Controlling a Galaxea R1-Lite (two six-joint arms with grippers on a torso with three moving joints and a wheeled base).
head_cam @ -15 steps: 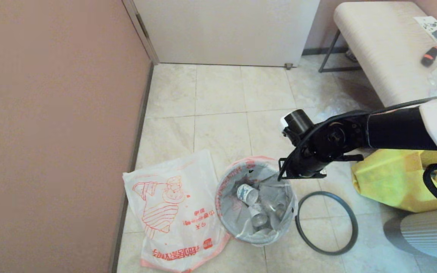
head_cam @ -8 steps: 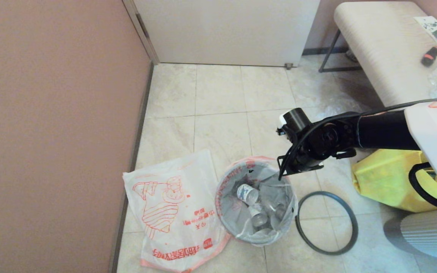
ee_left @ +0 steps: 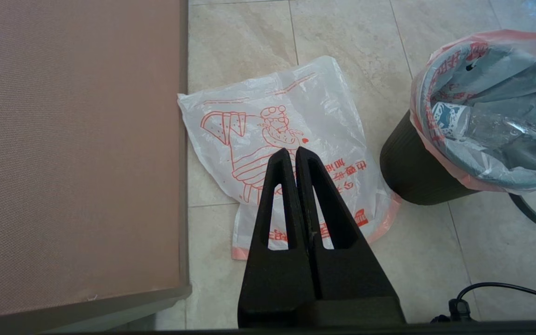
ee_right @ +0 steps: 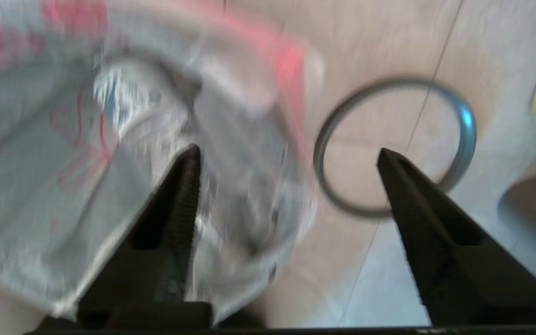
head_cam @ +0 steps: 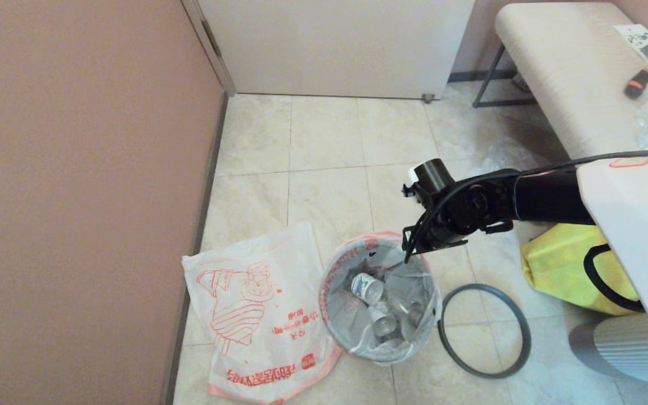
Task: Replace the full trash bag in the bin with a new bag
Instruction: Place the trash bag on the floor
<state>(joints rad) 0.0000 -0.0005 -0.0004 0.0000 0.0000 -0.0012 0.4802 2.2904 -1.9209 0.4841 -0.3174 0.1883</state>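
Hovering spread above the far right rim of the bin, the right gripper should pinch the full trash bag at its pink edge; the new bag lies flat left, the left gripper pressed together.

The robot's right arm is black and round like a tube, with a white shell near its body. A thin black cable runs along it. The black left hand and black right hand each have two pointed fingers.
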